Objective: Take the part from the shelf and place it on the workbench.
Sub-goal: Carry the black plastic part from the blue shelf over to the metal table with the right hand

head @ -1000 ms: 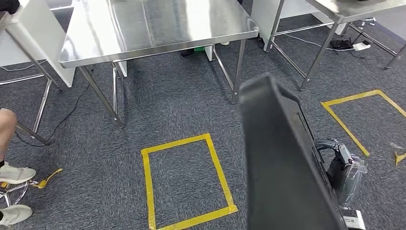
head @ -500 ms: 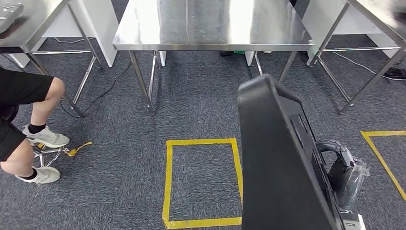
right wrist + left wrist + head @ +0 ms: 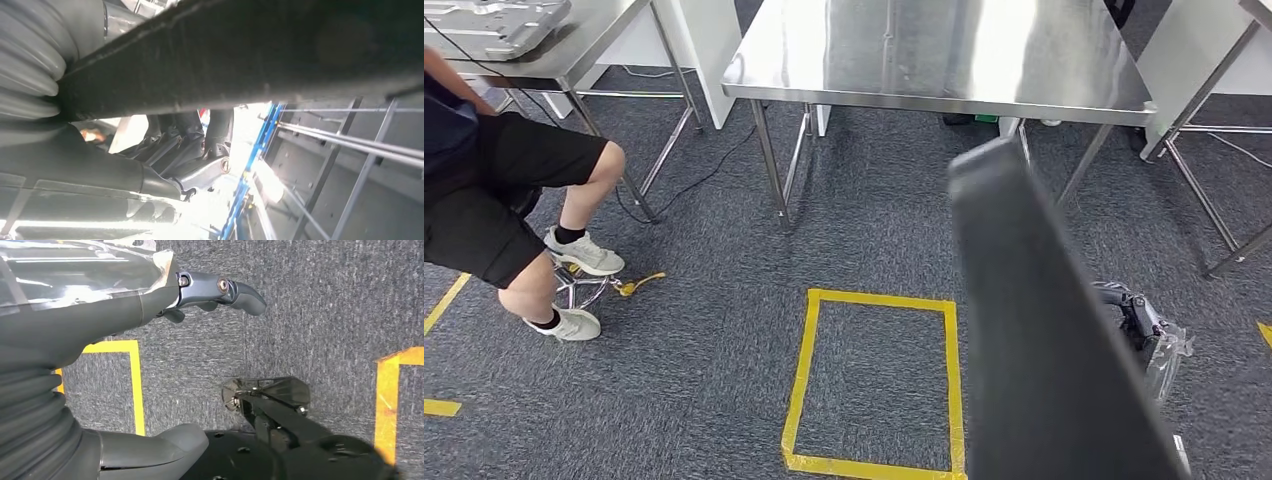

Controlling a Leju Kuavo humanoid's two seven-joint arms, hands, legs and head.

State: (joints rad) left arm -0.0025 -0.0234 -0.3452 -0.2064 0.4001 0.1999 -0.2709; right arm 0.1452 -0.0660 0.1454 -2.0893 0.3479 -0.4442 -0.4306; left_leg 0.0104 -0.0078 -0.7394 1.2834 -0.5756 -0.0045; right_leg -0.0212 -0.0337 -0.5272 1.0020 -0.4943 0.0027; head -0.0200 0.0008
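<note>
A large flat black part (image 3: 1044, 330) stands on edge at the right of the head view, tilted and hiding the floor behind it. My right hand (image 3: 1136, 318), partly wrapped in clear plastic, grips its far side low down. In the right wrist view the part (image 3: 250, 55) runs across as a dark bar with my right hand (image 3: 185, 145) curled around it. The steel workbench (image 3: 944, 50) stands ahead beyond the carpet, its top bare. My left hand (image 3: 150, 295) hangs over the carpet, its fingers (image 3: 240, 290) apart and holding nothing.
A person (image 3: 514, 190) sits on a stool at the left, feet on the carpet. A yellow tape rectangle (image 3: 876, 380) marks the floor before the workbench. Another steel table (image 3: 574, 45) with a grey tray stands far left. A blue shelf frame (image 3: 250, 170) shows behind.
The whole view has swung left: the workbench now lies more to the right and the seated person has come further into view. My right hand still holds the black part.
</note>
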